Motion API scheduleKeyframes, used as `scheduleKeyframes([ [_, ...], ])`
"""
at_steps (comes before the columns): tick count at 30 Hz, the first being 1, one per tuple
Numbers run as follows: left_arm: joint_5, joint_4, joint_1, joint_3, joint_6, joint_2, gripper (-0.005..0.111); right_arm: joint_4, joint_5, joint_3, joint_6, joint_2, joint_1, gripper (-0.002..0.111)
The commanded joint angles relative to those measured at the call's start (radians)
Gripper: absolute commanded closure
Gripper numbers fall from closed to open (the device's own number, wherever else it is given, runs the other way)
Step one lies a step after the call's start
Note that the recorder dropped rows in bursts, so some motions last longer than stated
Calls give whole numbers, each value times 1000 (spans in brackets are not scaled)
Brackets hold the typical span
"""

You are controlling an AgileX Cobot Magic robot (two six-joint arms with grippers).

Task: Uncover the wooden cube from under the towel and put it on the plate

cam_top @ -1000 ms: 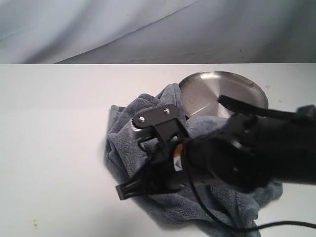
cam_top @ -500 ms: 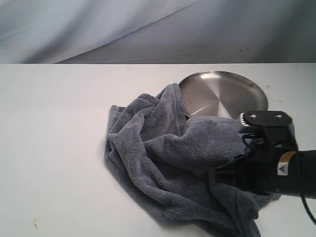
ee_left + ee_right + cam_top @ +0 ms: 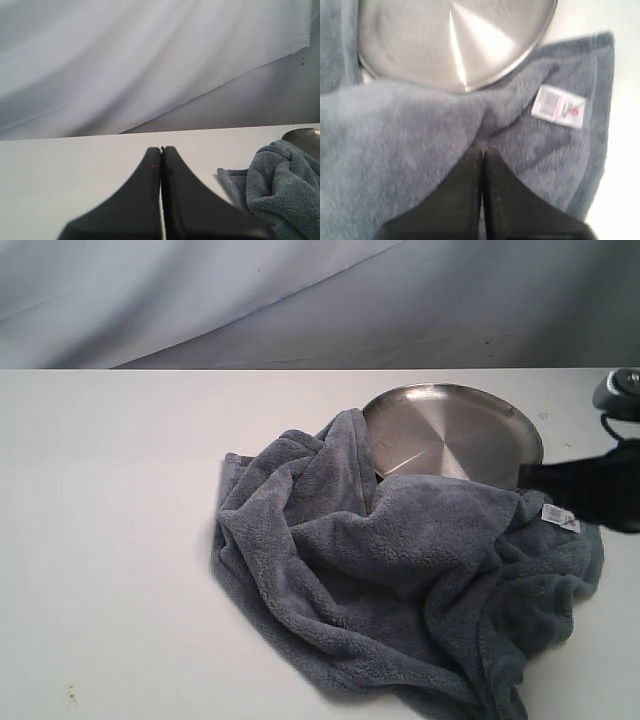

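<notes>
Towel (image 3: 400, 580) edge over plate (image 3: 470, 430) rim, open table (image 3: 110, 540) L; L claw (image 3: 161, 148), R claw (image 3: 482, 150) closed.

lighting is soft and even; shadows are faint. glare streaks the plate (image 3: 410, 40). the right wrist view is blurred.

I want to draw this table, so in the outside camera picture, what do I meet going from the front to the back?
towel → plate → far edge of the table → wrinkly pale curtain
</notes>
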Motion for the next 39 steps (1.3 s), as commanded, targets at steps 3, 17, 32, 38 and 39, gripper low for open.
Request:
scheduleKeyframes([
  [3,-11,-2,2,4,-2,-4,107,-59,61,-242,-2,159,16,108],
  [17,-11,-2,2,4,-2,-4,107,-182,252,-664,-17,495,347,108],
  [32,-11,-2,2,4,-2,-4,107,-111,163,-432,22,372,661,108],
  [38,-11,-2,2,4,-2,-4,107,-23,34,-179,22,241,652,108],
  [39,-11,-2,2,4,-2,-4,107,-15,26,-140,22,217,640,108],
])
